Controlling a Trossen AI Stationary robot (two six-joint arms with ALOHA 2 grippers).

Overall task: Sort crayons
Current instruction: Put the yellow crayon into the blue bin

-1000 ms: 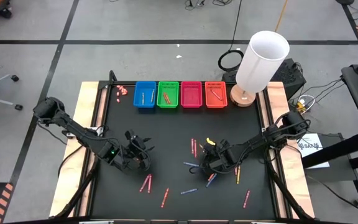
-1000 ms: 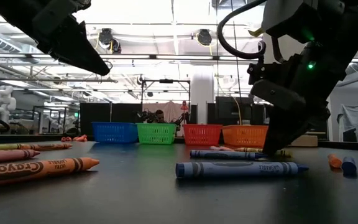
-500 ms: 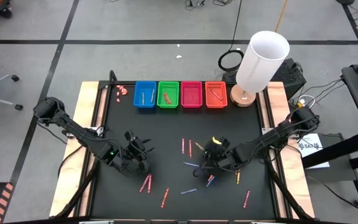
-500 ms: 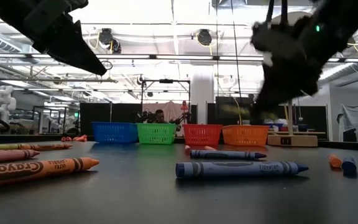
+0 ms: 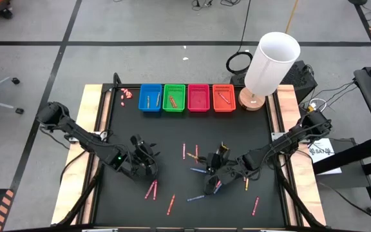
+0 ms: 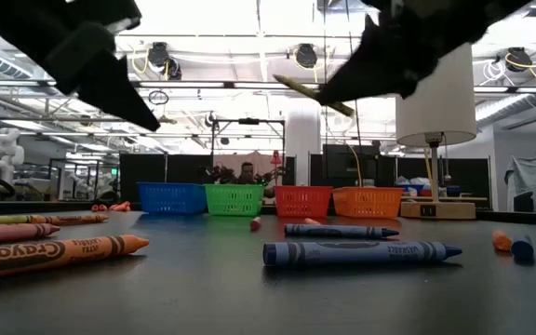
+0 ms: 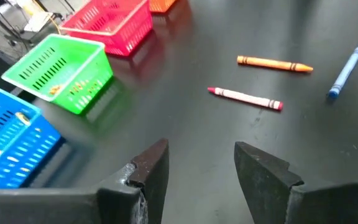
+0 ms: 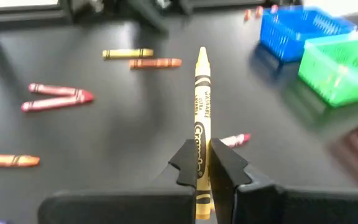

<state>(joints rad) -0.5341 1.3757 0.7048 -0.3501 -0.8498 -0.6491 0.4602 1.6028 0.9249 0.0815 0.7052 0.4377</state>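
My right gripper (image 8: pixel 202 163) hangs above the table's middle right (image 5: pixel 219 158), shut on a yellow crayon (image 8: pixel 202 93). In the low view that crayon (image 6: pixel 310 96) shows high over the table. My left gripper (image 7: pixel 197 167) stands open over the table's left half (image 5: pixel 145 162) with nothing between its fingers. Loose crayons lie flat on the black mat: a pink one (image 5: pixel 184 151), a red one (image 5: pixel 196 153), blue ones (image 5: pixel 197 170), a pink pair (image 5: pixel 152 189). Blue (image 5: pixel 150 97), green (image 5: pixel 174 97), pink (image 5: pixel 198 97) and orange (image 5: pixel 223 97) baskets line the far edge. My right gripper pinches the yellow crayon's wrapped rear half (image 8: pixel 200 149) between its two fingers. The crayon runs along the fingers and sticks out past their ends, its pointed tip (image 8: pixel 202 57) foremost. It is lifted clear of the table and slants in the low view.
A white lamp (image 5: pixel 272 61) stands at the far right corner beside the orange basket. Small pinkish bits (image 5: pixel 126 93) lie left of the blue basket. More crayons lie near the front edge (image 5: pixel 171 204) and at the right (image 5: pixel 256 205).
My right gripper has risen from the mat with the yellow crayon and turned, so the crayon now hangs clear and slanted. A pink crayon beside it has rolled a little toward the table's left edge.
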